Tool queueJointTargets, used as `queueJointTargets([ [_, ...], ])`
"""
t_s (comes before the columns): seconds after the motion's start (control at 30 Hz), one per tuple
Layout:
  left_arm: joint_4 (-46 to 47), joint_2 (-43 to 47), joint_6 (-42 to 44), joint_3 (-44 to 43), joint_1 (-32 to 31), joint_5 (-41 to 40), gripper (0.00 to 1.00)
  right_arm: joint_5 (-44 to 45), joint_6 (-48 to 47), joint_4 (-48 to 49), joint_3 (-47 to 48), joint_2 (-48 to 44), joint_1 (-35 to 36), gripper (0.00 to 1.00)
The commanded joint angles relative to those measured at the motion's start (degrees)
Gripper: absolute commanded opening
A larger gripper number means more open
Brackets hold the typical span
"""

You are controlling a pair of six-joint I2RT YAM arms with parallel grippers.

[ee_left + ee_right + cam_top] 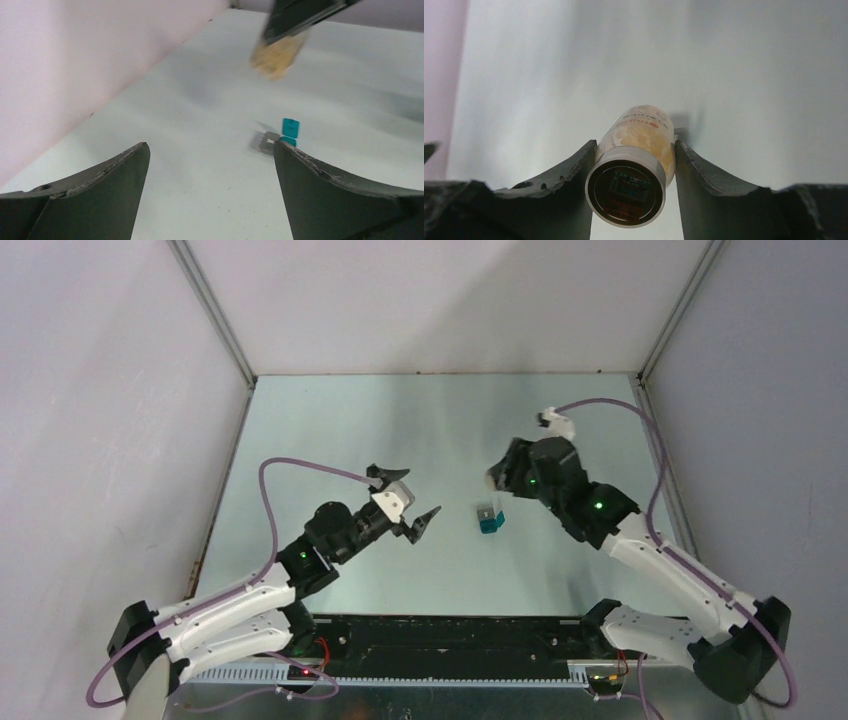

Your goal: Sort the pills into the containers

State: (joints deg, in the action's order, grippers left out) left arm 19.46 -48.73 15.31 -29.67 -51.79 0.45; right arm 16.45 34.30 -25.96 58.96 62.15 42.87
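Observation:
A tiny teal-blue container (490,519) with a grey face lies on the table between the arms; in the left wrist view it (289,130) sits just past my right fingertip. My left gripper (420,523) is open and empty, a short way left of the container. My right gripper (500,472) is shut on a clear pill bottle (639,150) full of pale yellow pills, its dark cap toward the camera. It holds the bottle above the table behind the container. The bottle shows blurred in the left wrist view (277,52).
A pale wall (75,65) runs along the table's left side. Metal frame posts (215,315) stand at the back corners. A black rail (450,640) spans the near edge between the arm bases.

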Motion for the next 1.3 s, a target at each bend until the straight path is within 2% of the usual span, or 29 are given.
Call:
queueJointTargets([
  [0.0,10.2,0.8,-8.2,2.2,-0.1,-16.0,0.99,2.4,-1.9,-2.5,-5.7,-5.5,-10.9,0.33],
  [0.1,11.5,0.5,-11.2,2.5,-0.1,-22.5,0.99,0.7,-2.4,-2.9,-9.7,-6.1,-20.0,0.33],
  [0.27,9.5,-0.7,-13.2,1.0,-0.2,-25.3,0.99,-1.6,-2.3,-0.4,-16.5,-3.9,-30.5,0.34],
  [0.7,7.4,-1.7,-17.0,0.7,-0.1,-25.8,0.99,2.4,-2.4,4.3,-18.4,9.7,-32.2,0.37],
  [0.77,7.6,-1.3,-19.0,0.9,-0.1,-28.4,0.99,2.3,-2.6,4.9,-18.4,10.4,-32.2,0.42],
  [0.93,7.7,0.2,-22.4,1.9,1.4,-31.6,0.99,1.1,-5.1,5.5,-18.4,9.0,-32.1,0.68],
  [1.0,6.3,0.6,-24.0,1.7,2.3,-31.5,0.99,0.9,-6.1,5.6,-18.3,7.4,-32.1,0.76],
  [1.1,3.1,0.5,-26.9,0.0,3.8,-30.2,1.00,0.8,-7.6,4.9,-17.7,4.1,-32.2,0.83],
  [1.27,-3.3,-1.6,-31.1,-3.0,5.2,-24.9,0.98,0.5,-8.9,1.7,-15.4,0.1,-32.2,0.84],
])
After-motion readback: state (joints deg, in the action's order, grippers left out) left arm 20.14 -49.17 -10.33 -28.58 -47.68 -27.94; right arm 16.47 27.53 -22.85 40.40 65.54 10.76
